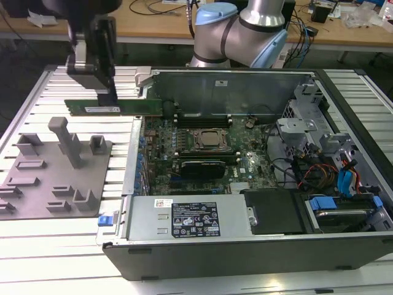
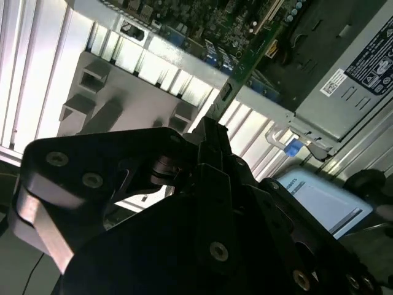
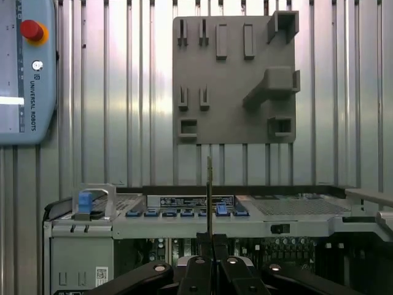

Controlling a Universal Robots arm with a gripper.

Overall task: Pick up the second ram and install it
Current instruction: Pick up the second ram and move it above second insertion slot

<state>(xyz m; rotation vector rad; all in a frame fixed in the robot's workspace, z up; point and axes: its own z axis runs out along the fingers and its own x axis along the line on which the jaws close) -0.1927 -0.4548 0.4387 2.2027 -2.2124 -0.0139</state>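
Note:
The second ram (image 1: 123, 108) is a long, thin green stick held level in the air over the seam between the grey tray (image 1: 37, 184) and the open computer case. My gripper (image 1: 105, 93) is shut on its upper edge, left of the stick's middle in the exterior view. The first wrist view shows the ram edge-on (image 2: 245, 67) (image 3: 209, 196), the second its face at a slant, sticking out from between the black fingers (image 3: 198, 265). The motherboard (image 1: 245, 169) with its square CPU socket (image 1: 212, 140) lies inside the case, to the exterior view's right of the ram.
The tray has upright posts, the tallest (image 1: 66, 140) standing just below the ram. The case's raised wall (image 1: 233, 86) and my arm's base (image 1: 245, 31) stand behind the board. A power supply (image 1: 190, 218) and cables (image 1: 331, 175) fill the case's near side. A teach pendant (image 3: 27, 67) lies on the slatted table.

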